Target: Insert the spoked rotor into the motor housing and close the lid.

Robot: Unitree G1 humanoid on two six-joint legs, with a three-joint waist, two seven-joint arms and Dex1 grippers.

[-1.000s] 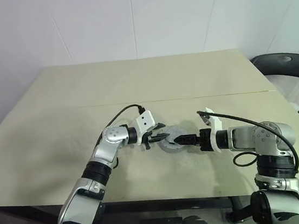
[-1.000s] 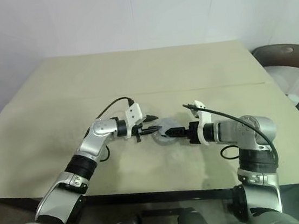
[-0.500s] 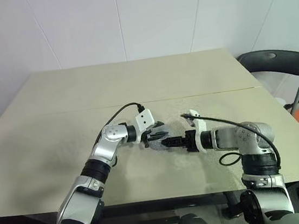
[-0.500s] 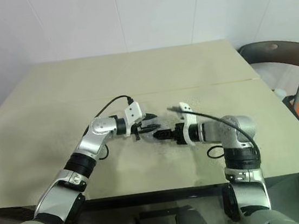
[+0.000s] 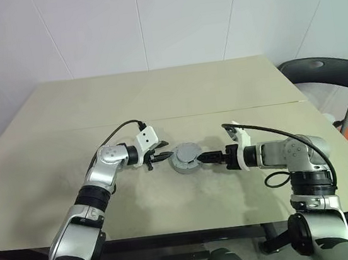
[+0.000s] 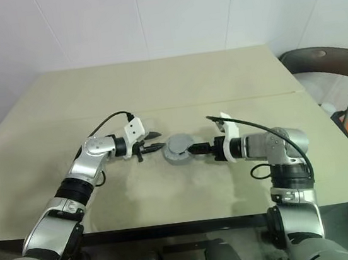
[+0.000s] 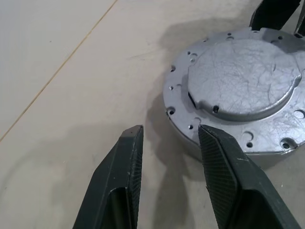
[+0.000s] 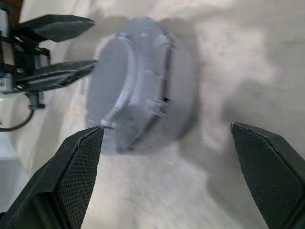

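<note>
Two eye views: motor housing (image 5: 186, 158) on the table (image 5: 157, 94), nearer its front edge than its back, midway between the side edges, silver lid (image 5: 187, 151) already on top. Left gripper (image 5: 162, 157) just beside it, right gripper (image 5: 207, 159) at its opposite side.

Left wrist view: jaws partly parted, grasping nothing, tips just short of the housing wall; lid (image 7: 243, 78) looks flush, windings hidden.

Right wrist view: jaws spread wide, released, apart from the casing.

Judged nearly done; seating unconfirmed.
</note>
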